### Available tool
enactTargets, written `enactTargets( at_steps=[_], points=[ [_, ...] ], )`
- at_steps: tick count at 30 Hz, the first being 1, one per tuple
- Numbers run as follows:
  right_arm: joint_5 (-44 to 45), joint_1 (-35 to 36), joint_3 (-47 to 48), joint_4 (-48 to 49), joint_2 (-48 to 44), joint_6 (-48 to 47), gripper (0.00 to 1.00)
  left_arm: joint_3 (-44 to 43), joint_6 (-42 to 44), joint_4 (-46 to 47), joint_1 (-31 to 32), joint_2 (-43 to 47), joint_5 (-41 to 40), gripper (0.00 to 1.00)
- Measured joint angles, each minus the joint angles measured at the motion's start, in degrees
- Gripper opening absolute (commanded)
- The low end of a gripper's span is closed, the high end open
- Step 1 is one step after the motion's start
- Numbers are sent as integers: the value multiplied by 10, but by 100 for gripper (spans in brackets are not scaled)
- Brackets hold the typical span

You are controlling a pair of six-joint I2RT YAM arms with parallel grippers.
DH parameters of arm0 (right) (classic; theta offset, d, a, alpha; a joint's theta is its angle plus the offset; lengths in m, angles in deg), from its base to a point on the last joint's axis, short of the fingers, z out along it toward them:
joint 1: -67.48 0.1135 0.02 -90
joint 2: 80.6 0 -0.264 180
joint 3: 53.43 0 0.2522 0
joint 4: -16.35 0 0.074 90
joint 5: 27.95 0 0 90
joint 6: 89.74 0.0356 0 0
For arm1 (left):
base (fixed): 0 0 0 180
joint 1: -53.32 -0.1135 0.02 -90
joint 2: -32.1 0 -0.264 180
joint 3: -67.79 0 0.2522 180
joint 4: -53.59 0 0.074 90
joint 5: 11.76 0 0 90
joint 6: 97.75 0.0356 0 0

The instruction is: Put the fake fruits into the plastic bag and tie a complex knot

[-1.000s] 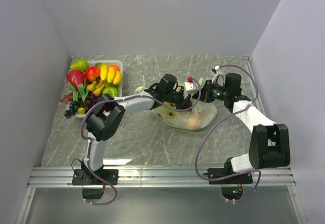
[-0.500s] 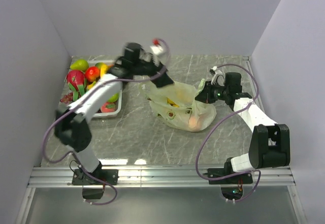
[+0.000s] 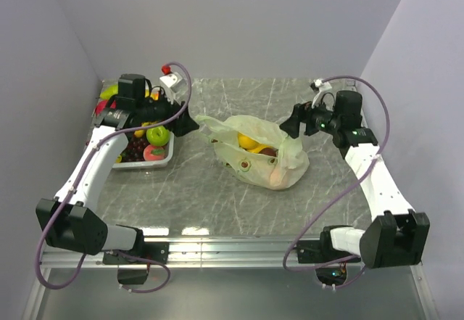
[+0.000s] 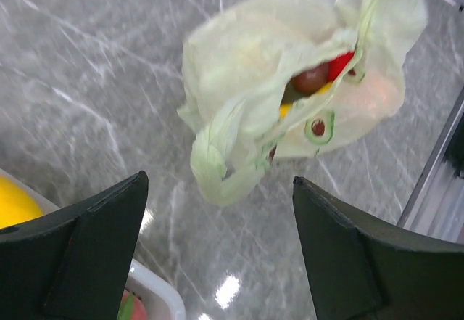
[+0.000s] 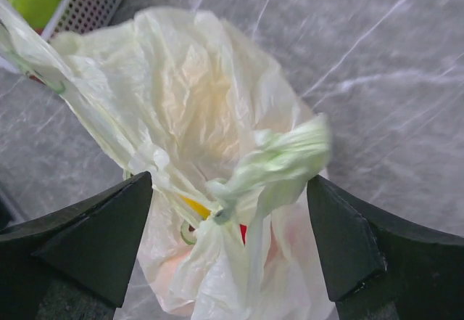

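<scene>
Bag (image 3: 264,157) between left gripper (image 3: 188,122) and right gripper (image 3: 287,126).

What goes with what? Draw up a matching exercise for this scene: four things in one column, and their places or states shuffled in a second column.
Column one
1. plastic bag
2. green apple
3. left fingers
4. right fingers

Column two
A. spread open at the bag's right end
B. in the white tray
C. lying mid-table, fruit showing inside
D. spread open between the tray and the bag

Pairs: 1-C; 2-B; 3-D; 4-A
</scene>
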Motion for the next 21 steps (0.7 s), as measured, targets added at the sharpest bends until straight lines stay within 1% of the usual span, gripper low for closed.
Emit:
enactTargets(
  at_steps=[4, 7, 8, 9, 10, 12, 13, 15, 16, 19, 21],
  points=[
    [18, 9, 29, -2, -27, -14, 94, 23, 16, -17, 0, -12, -6, 82],
    [31, 39, 48, 0, -29, -27, 94, 23, 24, -18, 0, -28, -7, 75],
    [37, 52, 52, 0, -29, -32, 94, 23, 28, -19, 0, -33, -6, 69],
    [40, 66, 55, 0, -28, -36, 94, 23, 32, -20, 0, -40, -5, 65],
    [41, 80, 56, 1, -28, -40, 94, 23, 35, -21, 0, -46, -5, 56],
    [45, 111, 63, 0, -26, -47, 94, 23, 37, -21, 0, -58, -2, 45],
    [46, 127, 67, 2, -24, -49, 95, 23, 38, -20, 0, -63, 1, 34],
    [50, 167, 83, 5, -10, -58, 96, 23, 36, -19, 0, -71, 9, 23],
    [51, 184, 92, 8, 0, -63, 97, 23, 35, -19, 0, -76, 14, 14],
    [51, 231, 113, 37, 42, -81, 98, 23, 30, -16, 0, -86, 24, 1],
    [45, 247, 118, 56, 75, -90, 97, 23, 27, -13, 0, -89, 27, 0]
  ],
)
